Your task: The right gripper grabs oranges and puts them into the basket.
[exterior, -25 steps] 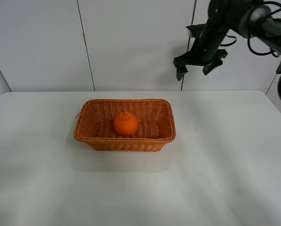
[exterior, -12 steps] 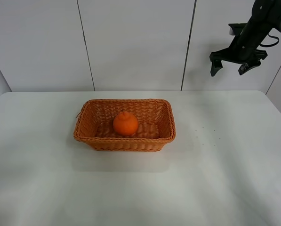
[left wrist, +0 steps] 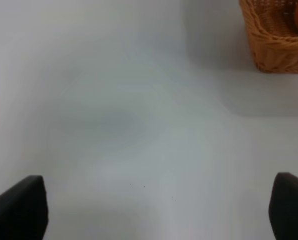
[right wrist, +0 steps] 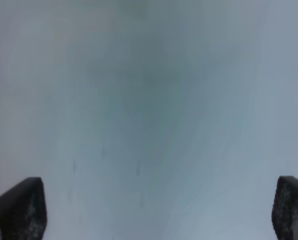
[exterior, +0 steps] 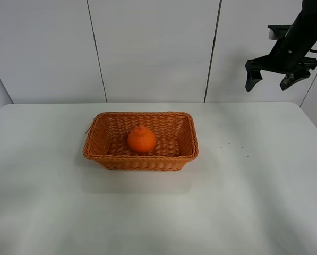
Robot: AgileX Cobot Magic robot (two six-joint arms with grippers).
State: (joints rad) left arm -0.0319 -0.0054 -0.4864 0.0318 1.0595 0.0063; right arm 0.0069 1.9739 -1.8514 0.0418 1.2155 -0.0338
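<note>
White desk: orange sits inside basket. Right claw raised high, far right, wide, empty. Left claw wide, empty.

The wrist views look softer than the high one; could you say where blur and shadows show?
Left wrist: basket corner soft, its shadow falling on the table. Right wrist: hazy table, only dark fingertips at the edges. Exterior high: sharp, faint shadow in front of the basket.
</note>
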